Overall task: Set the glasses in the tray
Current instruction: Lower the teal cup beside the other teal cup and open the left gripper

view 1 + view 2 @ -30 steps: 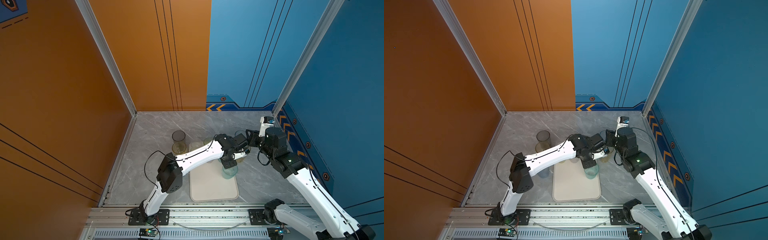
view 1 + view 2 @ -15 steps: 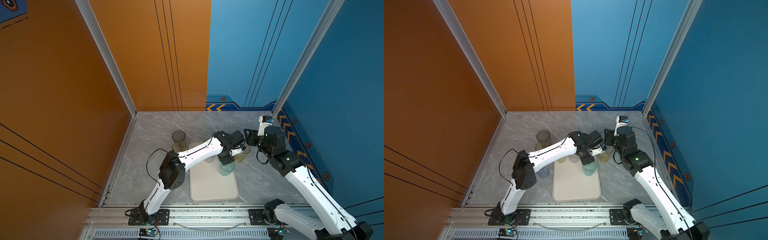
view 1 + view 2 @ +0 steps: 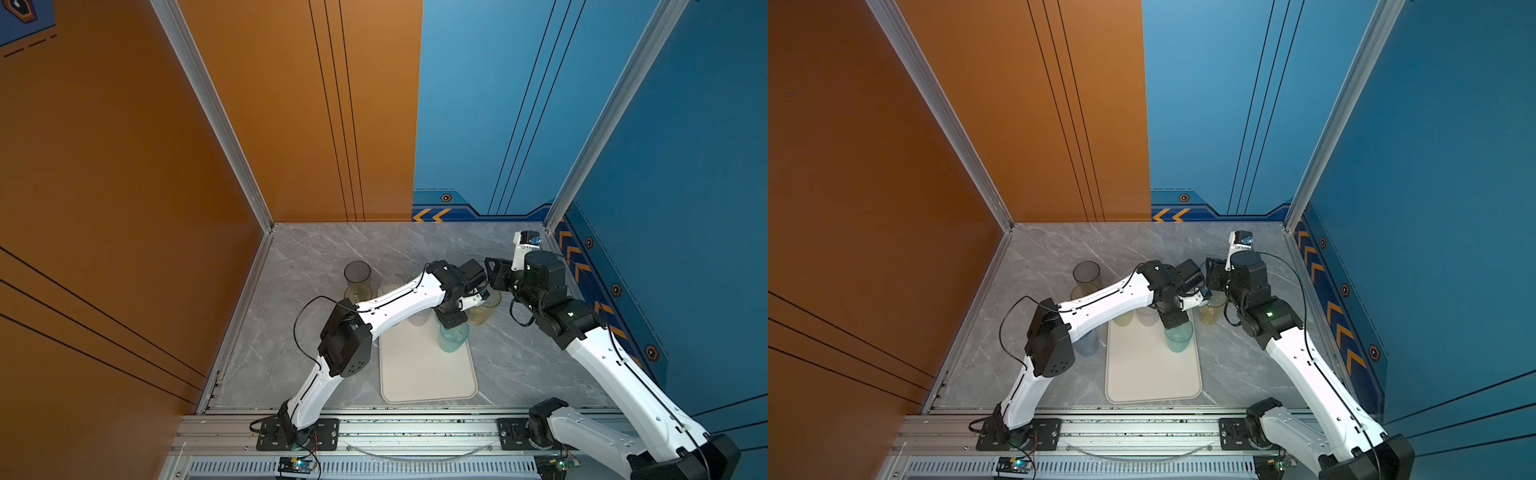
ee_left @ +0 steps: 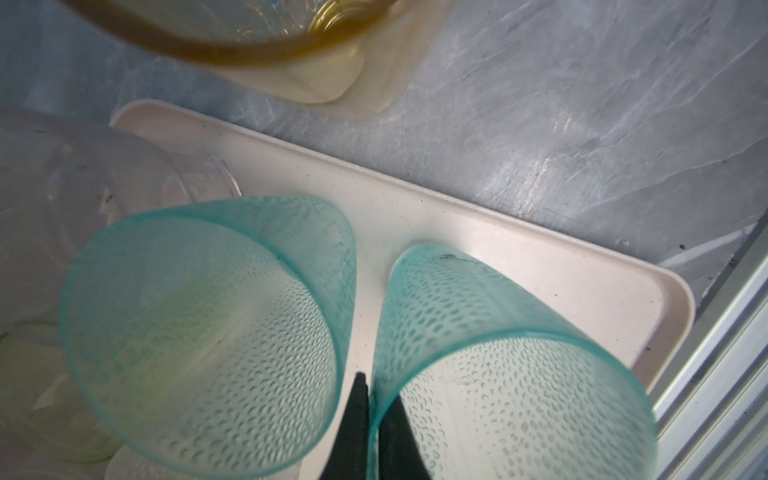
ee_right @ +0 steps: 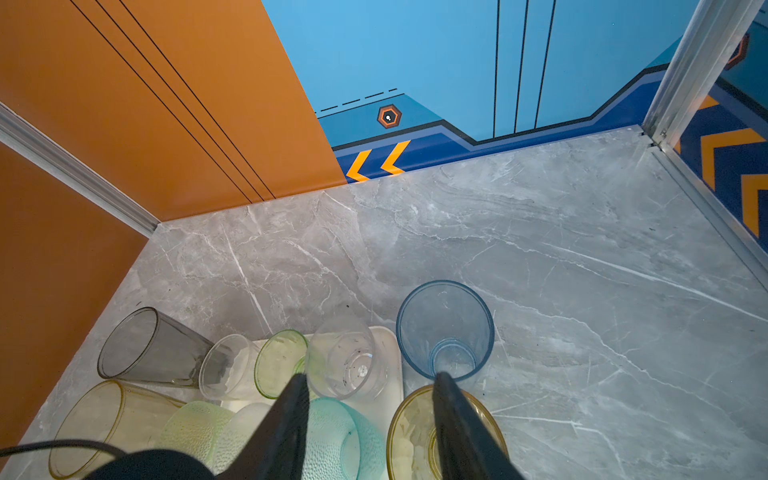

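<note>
The cream tray lies near the front of the table. My left gripper is shut on the rim of a frosted teal glass, one finger inside and one outside. Its base rests on the tray near a far corner. A second teal glass stands beside it. My right gripper hovers open over the far end of the tray, with a yellow glass under one finger.
Clear, green and another clear glass crowd the tray's far end. A blue glass stands off the tray. Smoky grey and tall yellow glasses stand to the left. Both wrists nearly touch.
My left gripper has shifted the teal glass slightly left and toward the tray's far end. The right arm has barely moved.
</note>
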Robot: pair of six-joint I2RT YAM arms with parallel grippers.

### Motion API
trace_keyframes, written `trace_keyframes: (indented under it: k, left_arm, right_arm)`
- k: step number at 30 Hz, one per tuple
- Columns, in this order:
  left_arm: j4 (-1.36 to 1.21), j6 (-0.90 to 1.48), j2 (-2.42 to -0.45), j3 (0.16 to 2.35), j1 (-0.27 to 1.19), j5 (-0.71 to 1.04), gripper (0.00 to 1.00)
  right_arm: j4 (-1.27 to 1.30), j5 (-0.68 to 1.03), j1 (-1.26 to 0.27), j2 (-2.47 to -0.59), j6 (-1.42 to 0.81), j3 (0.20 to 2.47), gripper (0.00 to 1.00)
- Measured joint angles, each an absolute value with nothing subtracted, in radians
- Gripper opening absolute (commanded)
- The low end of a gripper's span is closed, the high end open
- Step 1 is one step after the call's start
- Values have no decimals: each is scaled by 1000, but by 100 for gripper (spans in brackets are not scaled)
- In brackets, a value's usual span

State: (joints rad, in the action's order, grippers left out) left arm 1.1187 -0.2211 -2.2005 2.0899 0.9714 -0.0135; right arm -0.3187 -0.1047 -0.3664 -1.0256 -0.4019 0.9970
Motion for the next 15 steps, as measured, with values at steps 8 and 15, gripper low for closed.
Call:
trace_keyframes:
  k: [8, 15]
  left_arm:
    - [1119, -221, -2201, 2090, 965, 6, 20]
    - [1119, -217, -2201, 2090, 962, 28, 21]
  right_arm:
    - [-312, -92, -366, -1039, -402, 997, 47]
    - [-313, -82, -366, -1050, -402, 997, 47]
